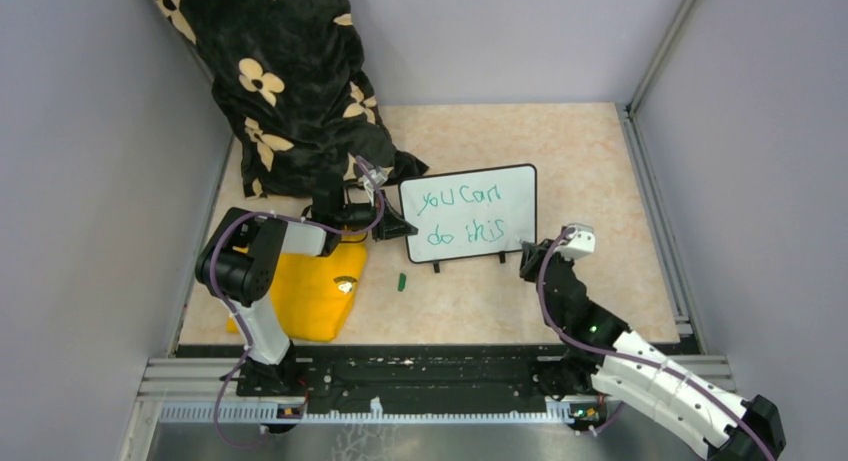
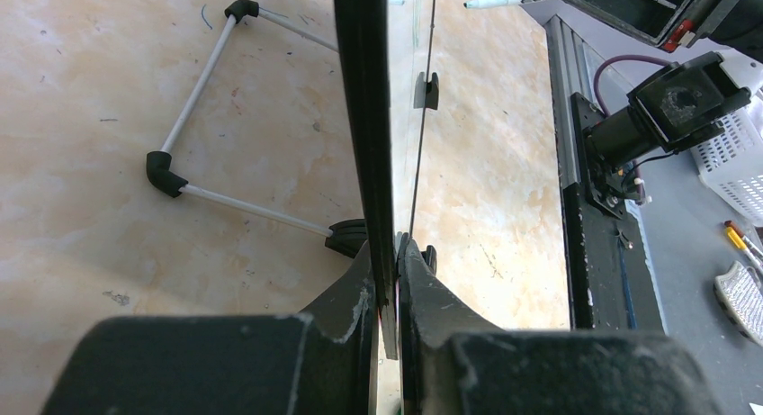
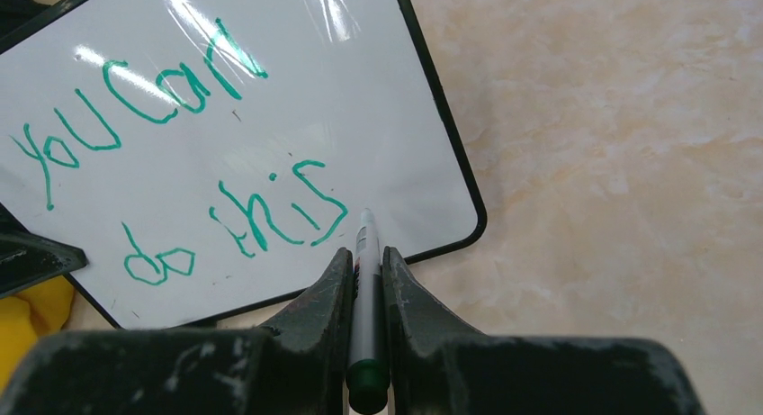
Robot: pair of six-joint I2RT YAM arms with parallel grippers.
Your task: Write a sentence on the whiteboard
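- Left gripper: fingers nearly closed, pinched on the left edge of the whiteboard. I'm seeing the frame edge-on between my pads.
- Board sits mid-table on its feet, face towards my bases, with the wire stand behind it.
- The sentence reads "you can do this" in green, two lines. Looks complete to me.
- Right gripper: narrow, clamped on the marker, tip pointing at the board just past the final "s". Can't tell if the tip touches the surface.
- Risk: any sideways drift of the right arm with the tip down smears the "s" or leaves a stray stroke.
- Risk: pushing forward with the marker loads the board against my left pinch, so it could twist or tip back.
- Risk: letting go on the left with a jerk shifts the board, since the feet are small.
- Marker is uncapped. The green cap lies on the table in front of the board, easy to knock.
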